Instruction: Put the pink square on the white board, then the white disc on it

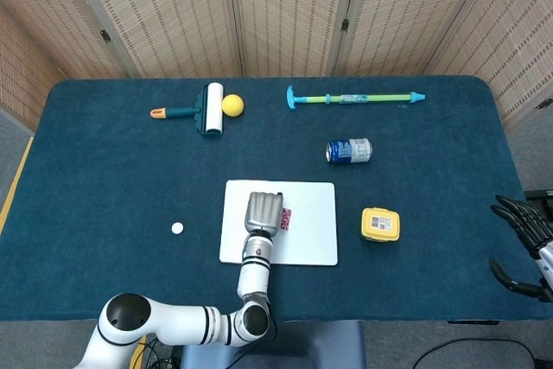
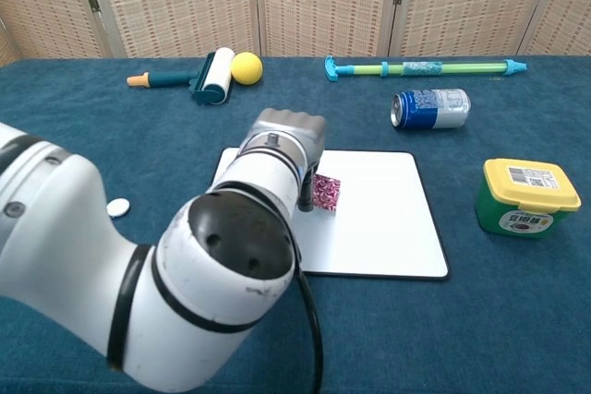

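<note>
Left robot hand [image 1: 263, 211] is gripping the pink square [image 2: 325, 192], holding it over the white board [image 1: 311, 231]. White disc [image 1: 177, 228] is lying on the worktop [image 1: 104, 170], well off to that robot hand's left. Right robot hand [image 1: 525, 244] is idling with fingers spread, holding nothing.

A small square patterned in pink and dark magenta speckles [image 2: 325, 192] sits against a plain white rectangular board with a thin black edge [image 2: 388, 219]. A tiny white disc [image 2: 116, 208] dots the deep teal-blue table cloth [image 2: 74, 136].
</note>
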You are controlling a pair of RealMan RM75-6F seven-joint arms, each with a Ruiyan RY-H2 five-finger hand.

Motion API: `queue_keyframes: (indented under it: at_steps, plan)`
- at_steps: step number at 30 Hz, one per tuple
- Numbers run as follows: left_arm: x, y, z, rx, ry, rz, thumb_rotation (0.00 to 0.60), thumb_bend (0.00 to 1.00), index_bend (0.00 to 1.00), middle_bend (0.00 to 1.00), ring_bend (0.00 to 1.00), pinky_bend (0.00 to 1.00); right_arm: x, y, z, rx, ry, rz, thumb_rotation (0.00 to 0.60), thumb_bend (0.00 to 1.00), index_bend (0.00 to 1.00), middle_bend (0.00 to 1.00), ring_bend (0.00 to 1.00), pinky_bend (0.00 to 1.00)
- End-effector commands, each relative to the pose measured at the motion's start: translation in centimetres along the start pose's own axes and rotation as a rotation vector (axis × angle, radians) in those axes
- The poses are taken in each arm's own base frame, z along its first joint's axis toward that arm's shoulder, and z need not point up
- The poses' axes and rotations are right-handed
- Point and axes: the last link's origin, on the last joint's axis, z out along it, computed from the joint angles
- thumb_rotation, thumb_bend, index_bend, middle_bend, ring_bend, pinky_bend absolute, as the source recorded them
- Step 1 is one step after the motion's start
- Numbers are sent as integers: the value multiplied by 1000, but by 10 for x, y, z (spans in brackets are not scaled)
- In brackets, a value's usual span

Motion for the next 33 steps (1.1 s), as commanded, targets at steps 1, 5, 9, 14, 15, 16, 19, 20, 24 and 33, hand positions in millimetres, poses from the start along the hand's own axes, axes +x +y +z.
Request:
queue_keyframes:
  at_steps: [1,5,9,14,15,16,19,20,24,33]
  plan:
    - [1,10,0,-17,2,5,600,253,344,1000,1000,1000,-3,-1,1,5,-14,-7,600,329,0,0,0,0]
    - [8,3,1,3,21,-5,600,253,276,1000,1000,1000,-5,-2,2,10,-24,-16,600,329,0,0,0,0]
    - [20,-16,-6,33,50,-26,600,253,273,1000,1000,1000,-6,-3,2,4,-18,-28,600,329,0,0,0,0]
    - [32,-52,-28,65,86,-55,600,253,317,1000,1000,1000,-11,-5,4,-2,-24,-51,600,329,0,0,0,0]
    - [33,-60,-33,69,90,-60,600,253,327,1000,1000,1000,-12,-6,4,-2,-25,-55,600,328,0,0,0,0]
    - [32,-68,-39,73,92,-67,600,253,334,1000,1000,1000,-13,-7,5,-2,-27,-60,600,329,0,0,0,0]
    - [29,-94,-59,86,98,-87,600,253,359,1000,1000,1000,-18,-11,5,4,-38,-78,600,329,0,0,0,0]
    - [27,-104,-66,92,100,-95,600,253,369,1000,1000,1000,-21,-13,5,9,-43,-86,600,329,0,0,0,0]
    - [18,-128,-82,103,96,-134,600,253,403,1000,1000,1000,-28,-20,4,17,-57,-112,600,329,0,0,0,0]
    - [-5,-162,-86,117,56,-188,600,253,431,1000,1000,1000,-38,-31,-4,41,-59,-152,600,329,0,0,0,0]
